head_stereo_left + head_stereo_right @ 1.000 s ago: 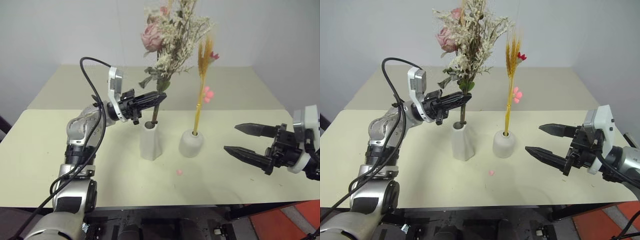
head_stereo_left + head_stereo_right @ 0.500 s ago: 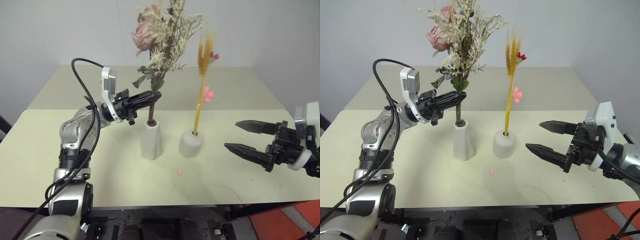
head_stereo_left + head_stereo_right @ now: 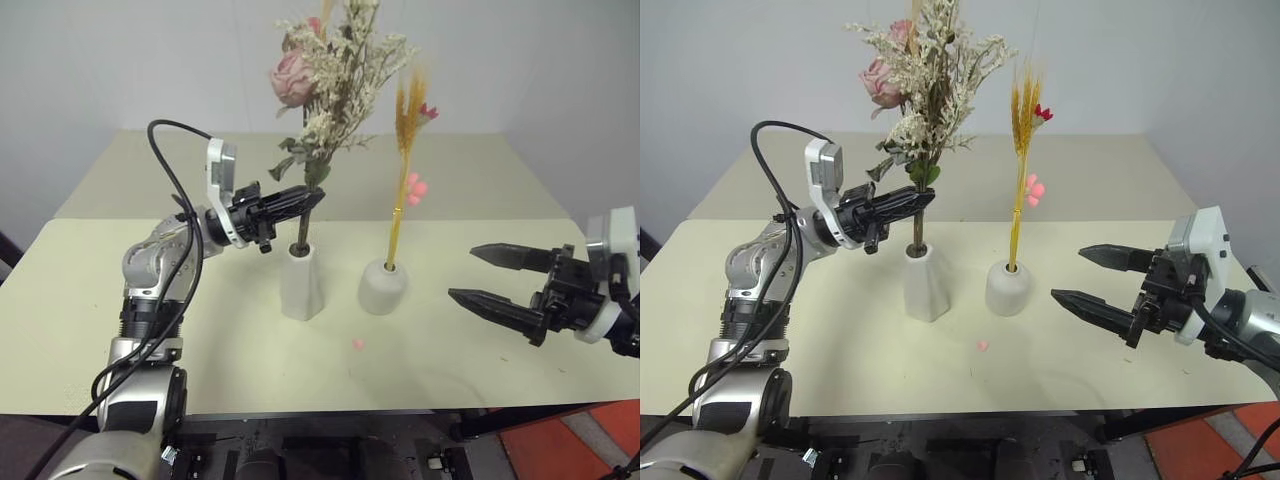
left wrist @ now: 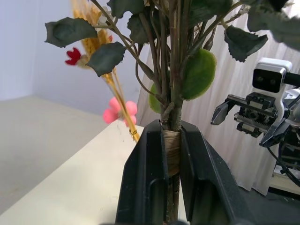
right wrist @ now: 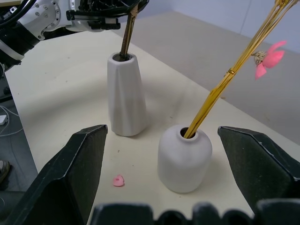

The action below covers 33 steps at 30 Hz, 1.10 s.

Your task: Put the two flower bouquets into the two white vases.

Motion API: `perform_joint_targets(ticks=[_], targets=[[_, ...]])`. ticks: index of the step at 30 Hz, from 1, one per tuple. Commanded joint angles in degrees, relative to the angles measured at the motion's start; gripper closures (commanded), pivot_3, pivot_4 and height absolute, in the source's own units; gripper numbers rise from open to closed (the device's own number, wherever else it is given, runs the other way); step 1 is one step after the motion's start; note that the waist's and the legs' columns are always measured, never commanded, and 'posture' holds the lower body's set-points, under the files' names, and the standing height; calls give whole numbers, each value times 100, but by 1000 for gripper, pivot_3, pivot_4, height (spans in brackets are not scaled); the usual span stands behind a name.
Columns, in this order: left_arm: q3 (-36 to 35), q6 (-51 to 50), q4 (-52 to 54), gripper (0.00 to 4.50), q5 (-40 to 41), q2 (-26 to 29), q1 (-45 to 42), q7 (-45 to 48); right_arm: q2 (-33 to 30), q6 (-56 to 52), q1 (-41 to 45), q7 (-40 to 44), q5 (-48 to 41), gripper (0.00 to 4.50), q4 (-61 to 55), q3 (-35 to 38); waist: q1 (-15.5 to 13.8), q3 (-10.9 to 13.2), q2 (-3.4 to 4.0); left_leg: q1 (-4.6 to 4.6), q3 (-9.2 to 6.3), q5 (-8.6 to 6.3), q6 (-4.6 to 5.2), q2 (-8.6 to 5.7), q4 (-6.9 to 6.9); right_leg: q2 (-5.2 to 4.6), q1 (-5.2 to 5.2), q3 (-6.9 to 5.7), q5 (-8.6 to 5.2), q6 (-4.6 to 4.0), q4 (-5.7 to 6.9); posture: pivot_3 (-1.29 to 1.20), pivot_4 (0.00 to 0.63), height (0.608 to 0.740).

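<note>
On a pale cream table [image 3: 150, 330] before a plain white wall, the bushy dried bouquet with a pink rose and brown stems [image 3: 325, 80] stands with its stems in the tall tapered matte white vase [image 3: 301, 280], the left gripper [image 3: 300, 200] clamped on them. The thin yellow-stemmed wheat spray [image 3: 405, 150] already sits in the short squat white vase [image 3: 383, 286]. The right gripper [image 3: 500, 280] hangs spread, empty. Judged remaining: release only.
</note>
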<state>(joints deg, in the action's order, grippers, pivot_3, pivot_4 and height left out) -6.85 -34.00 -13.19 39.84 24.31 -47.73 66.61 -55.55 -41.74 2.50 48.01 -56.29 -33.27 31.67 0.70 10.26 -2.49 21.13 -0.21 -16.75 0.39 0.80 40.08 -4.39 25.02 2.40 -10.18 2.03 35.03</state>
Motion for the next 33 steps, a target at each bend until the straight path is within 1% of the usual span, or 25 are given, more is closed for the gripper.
perform_joint_targets(ticks=[1, 2, 4, 8, 11, 12, 15, 16, 20, 22, 24, 26, 28, 30, 33], targets=[[-31, -34, 247, 4376, 52, 100, -5, 33, -49, 66, 35, -23, -8, 0, -98, 140, -2, 0, 0, 0, 0, 0, 0, 0, 0, 0, 0, 0, 0, 0, 0, 0, 150, 740], [-21, -47, 259, 4376, 47, 119, 7, 35, -49, 70, 41, -22, -5, 0, -92, 132, -2, 0, 0, 0, 0, 0, 0, 0, 0, 0, 0, 0, 0, 0, 0, 0, 150, 740], [60, -197, 299, 3652, -13, 224, 30, -8, -48, 77, 58, -18, -1, 0, -78, 115, 1, 0, 0, 0, 0, 0, 0, 0, 0, 0, 0, 0, 0, 0, -1, 0, 150, 740], [67, -417, 442, 2443, -2, 415, 157, -92, -38, 87, 72, -31, 34, 0, -33, 91, 7, 0, 0, -1, 0, 0, 0, 0, -1, 0, 0, 0, 0, 0, 0, 0, 150, 740], [-45, -593, 684, 1460, 101, 714, 411, -32, -25, 85, 43, -39, 41, 0, -57, 103, 23, 0, 0, -2, 0, 0, 0, 2, -1, 1, 0, 1, 0, 0, 1, 0, 150, 740], [-111, -706, 824, 1126, 170, 872, 550, -7, -17, 82, 24, -42, 41, 0, -77, 114, 22, 0, 0, -3, 0, 0, 0, 3, -2, 1, 1, 1, 0, 0, 1, 0, 150, 740], [-451, -1031, 1397, 148, 395, 1580, 1228, 140, 11, 90, -46, -38, 50, 0, -112, 140, 57, 0, 0, -2, 2, 0, 0, 6, -5, 3, 5, 3, -1, 0, 1, 0, 150, 740], [-538, -1067, 1533, 20, 448, 1739, 1404, 168, 18, 102, -72, -32, 56, 0, -119, 145, 57, 0, 1, -2, 2, 0, 0, 7, -6, 4, 8, 3, -1, 0, 2, 0, 150, 740], [-1224, -909, 2207, 20, 322, 2875, 2755, 621, 53, 145, -136, 17, 128, 0, -41, 86, 53, 0, 1, -3, 4, 0, 0, 10, -8, 3, 11, 3, -2, 1, 2, 0, 150, 740], [-1580, -729, 2347, 20, 273, 3246, 3307, 842, 107, 165, -177, 1, 198, 0, -16, 12, 22, 0, 2, -4, 6, 0, 0, 10, -11, 2, 10, 3, -4, 0, 2, 0, 150, 740], [-1947, -634, 2434, 20, 286, 3496, 3640, 946, 137, 169, -243, 41, 254, 0, 24, 16, -46, 0, 2, -4, 6, 0, 0, 11, -10, 0, 8, -2, -9, 4, 1, 0, 150, 740], [-2220, -716, 2467, 20, 410, 3670, 3717, 935, 161, 187, -328, 91, 329, 0, 107, 86, -113, 0, 1, -3, 5, 0, 0, 11, -9, 0, 7, -6, -19, 19, -2, 0, 150, 740], [-2331, -761, 2487, 20, 492, 3785, 3695, 934, 186, 238, -442, 153, 423, 0, 202, 157, -134, 0, 1, -4, 6, 0, 0, 10, -9, -1, 5, -7, -21, 22, -3, 0, 150, 740], [-2308, -769, 2475, 20, 533, 3839, 3622, 940, 186, 356, -591, 271, 622, 0, 298, 184, -134, 0, 2, -4, 6, 0, 0, 10, -10, -1, 5, -7, -20, 19, -5, 0, 150, 740], [-2054, -626, 2398, 20, 454, 3786, 3403, 878, 168, 495, -759, 389, 862, 0, 486, 279, -113, 0, 1, -4, 8, 0, 0, 10, -13, 1, 6, -5, -17, 13, -4, 0, 150, 740]])
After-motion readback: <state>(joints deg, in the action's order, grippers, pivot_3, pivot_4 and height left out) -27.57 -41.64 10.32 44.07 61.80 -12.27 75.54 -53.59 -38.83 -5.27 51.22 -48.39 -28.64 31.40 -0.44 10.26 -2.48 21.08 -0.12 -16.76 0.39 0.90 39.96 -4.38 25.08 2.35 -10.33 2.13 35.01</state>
